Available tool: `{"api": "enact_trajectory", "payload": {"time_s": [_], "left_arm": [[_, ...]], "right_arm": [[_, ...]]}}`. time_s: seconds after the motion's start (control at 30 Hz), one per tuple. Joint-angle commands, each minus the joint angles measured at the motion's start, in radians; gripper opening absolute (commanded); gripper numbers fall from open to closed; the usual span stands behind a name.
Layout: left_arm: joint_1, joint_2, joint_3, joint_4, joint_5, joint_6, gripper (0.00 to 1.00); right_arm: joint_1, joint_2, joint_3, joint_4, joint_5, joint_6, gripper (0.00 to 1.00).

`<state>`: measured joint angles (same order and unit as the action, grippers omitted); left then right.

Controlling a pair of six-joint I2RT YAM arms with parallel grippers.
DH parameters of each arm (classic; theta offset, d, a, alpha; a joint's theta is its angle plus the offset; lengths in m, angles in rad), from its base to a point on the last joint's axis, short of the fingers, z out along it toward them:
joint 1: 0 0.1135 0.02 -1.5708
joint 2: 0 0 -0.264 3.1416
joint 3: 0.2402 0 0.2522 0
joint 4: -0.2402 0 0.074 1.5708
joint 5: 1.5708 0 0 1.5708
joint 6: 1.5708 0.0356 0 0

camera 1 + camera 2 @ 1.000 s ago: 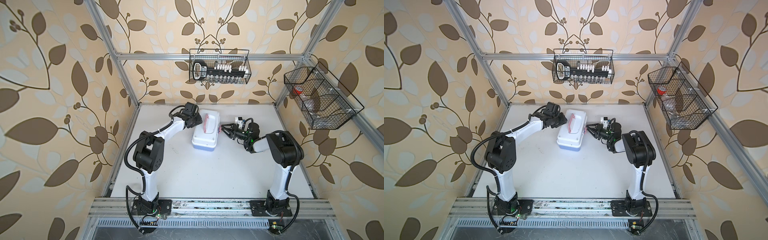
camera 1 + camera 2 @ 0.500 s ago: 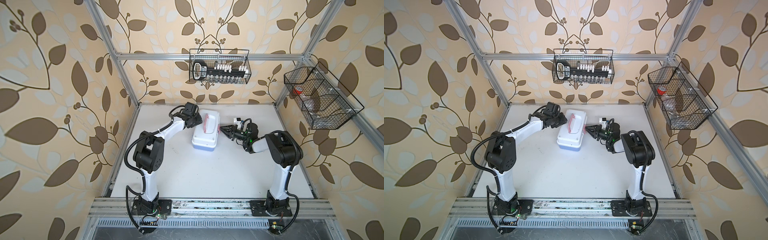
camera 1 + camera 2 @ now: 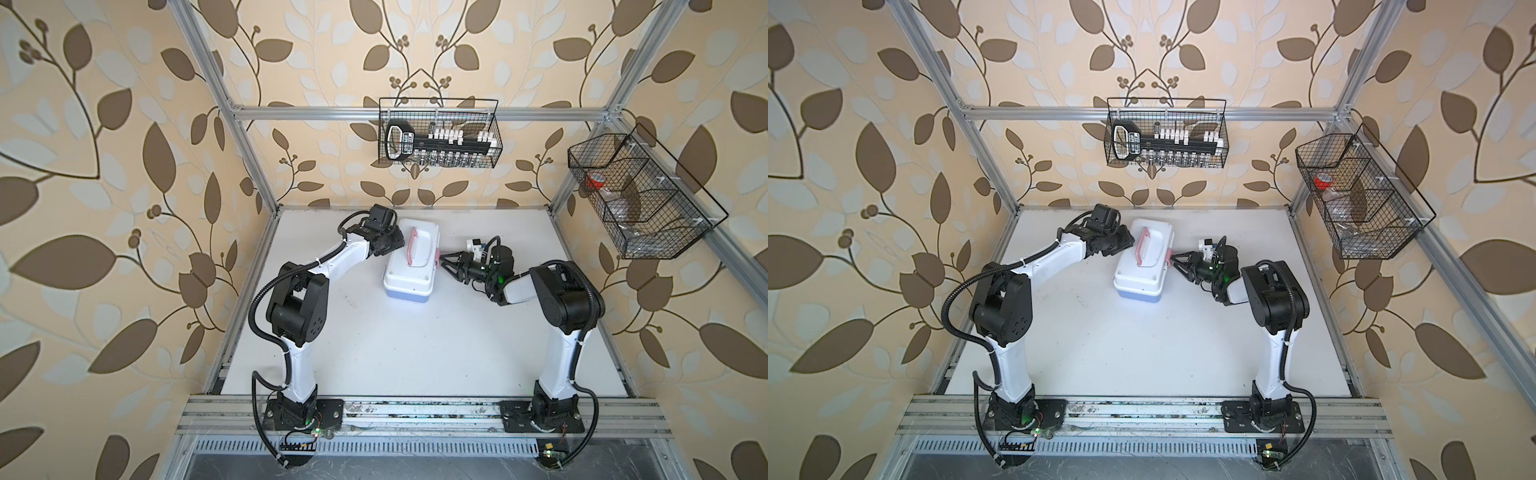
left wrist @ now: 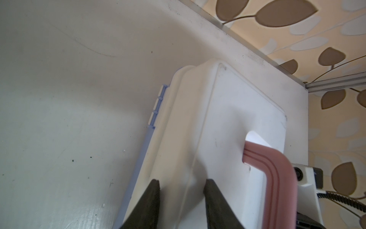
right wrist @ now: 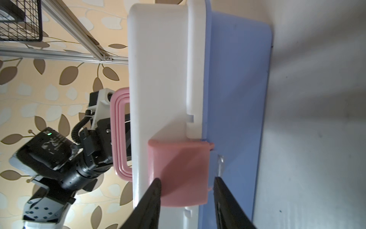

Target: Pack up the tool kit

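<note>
Both top views show the tool kit (image 3: 411,266) standing on the white desk (image 3: 415,353) toward the back wall, between the two arms. Its white lid (image 4: 227,119) is down on the light blue base (image 5: 237,99), so its contents are hidden, and the pink handle (image 3: 410,247) stands raised on top. In the left wrist view, the left end effector (image 4: 182,184) is partly spread and grips nothing, its tips against the lid's sloped edge. In the right wrist view, the right end effector (image 5: 186,182) is parted with one finger either side of the pink latch (image 5: 182,170); contact is unclear. A wire basket (image 3: 496,141) on the back rail holds a black socket holder (image 3: 436,145) with white clips. The side basket (image 3: 1383,245) has a red round item (image 3: 1323,180) in its rearmost compartment.
</note>
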<state>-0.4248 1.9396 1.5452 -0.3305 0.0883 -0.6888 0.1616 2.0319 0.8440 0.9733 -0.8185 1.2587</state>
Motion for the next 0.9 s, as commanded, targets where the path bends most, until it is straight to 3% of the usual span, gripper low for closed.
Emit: {"api": "enact_trajectory", "payload": {"time_s": [0.0, 0.43, 0.87], "left_arm": [[-0.032, 0.067, -0.017, -0.087, 0.051, -0.012, 0.39], [-0.034, 0.070, -0.013, -0.089, 0.055, -0.011, 0.39], [-0.034, 0.070, -0.010, -0.094, 0.055, -0.011, 0.39]], "right_arm": [[0.016, -0.002, 0.029, -0.040, -0.002, -0.027, 0.50], [0.022, 0.021, 0.021, 0.058, -0.015, 0.033, 0.59], [0.020, 0.023, 0.017, 0.021, -0.011, 0.014, 0.55]]}}
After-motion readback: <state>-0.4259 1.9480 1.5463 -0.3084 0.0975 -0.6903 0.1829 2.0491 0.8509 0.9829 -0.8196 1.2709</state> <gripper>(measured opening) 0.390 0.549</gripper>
